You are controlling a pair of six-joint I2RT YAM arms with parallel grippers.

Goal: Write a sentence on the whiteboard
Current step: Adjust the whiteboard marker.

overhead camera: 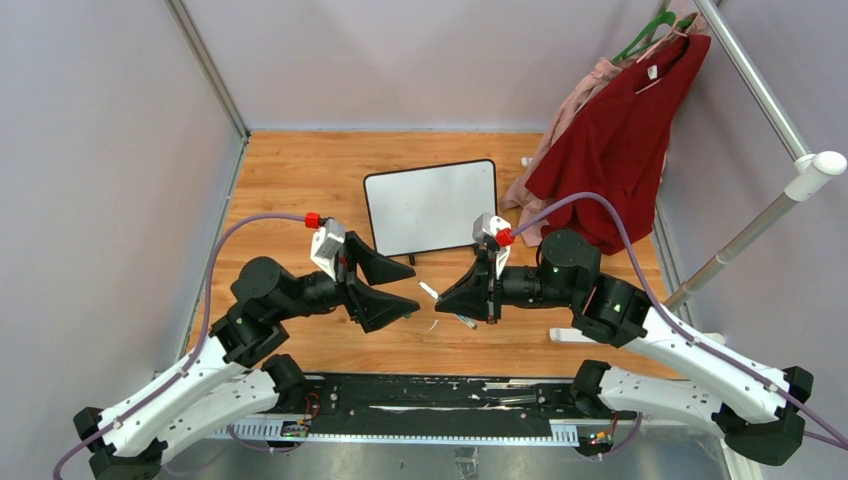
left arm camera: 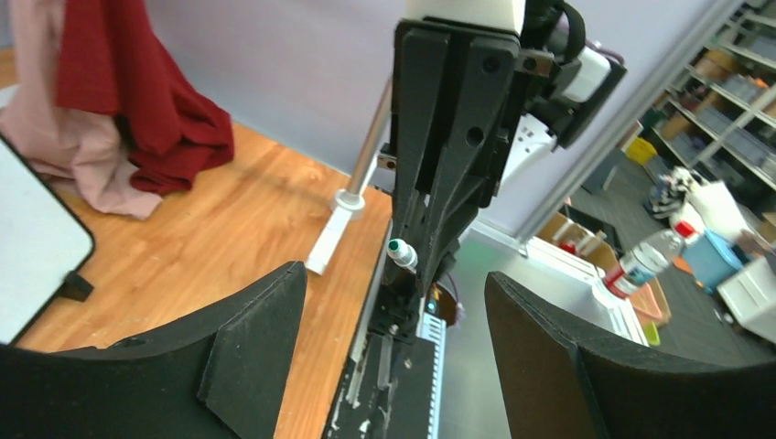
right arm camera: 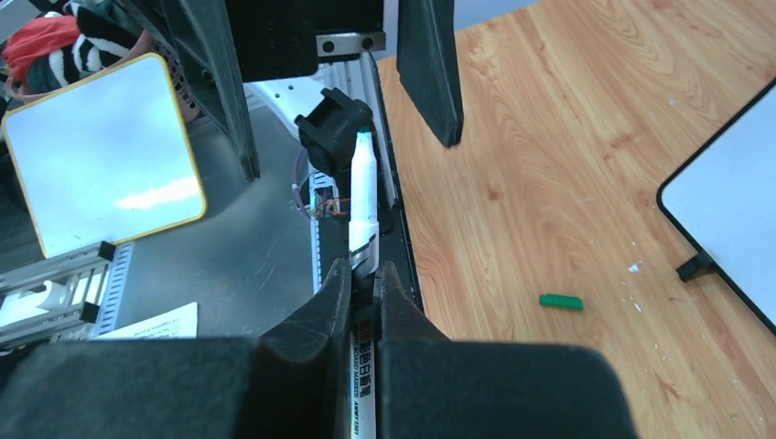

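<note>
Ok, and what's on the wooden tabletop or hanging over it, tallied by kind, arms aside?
whiteboard: 1
marker: 1, held in the right end effector
marker cap: 1, green, lying loose
hanging garments: 2, the red garment and the pink garment
Total: 5

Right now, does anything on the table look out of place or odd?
The green cap lies loose on the wooden table near the whiteboard, off the marker that the right jaws hold, its tip bare.
</note>
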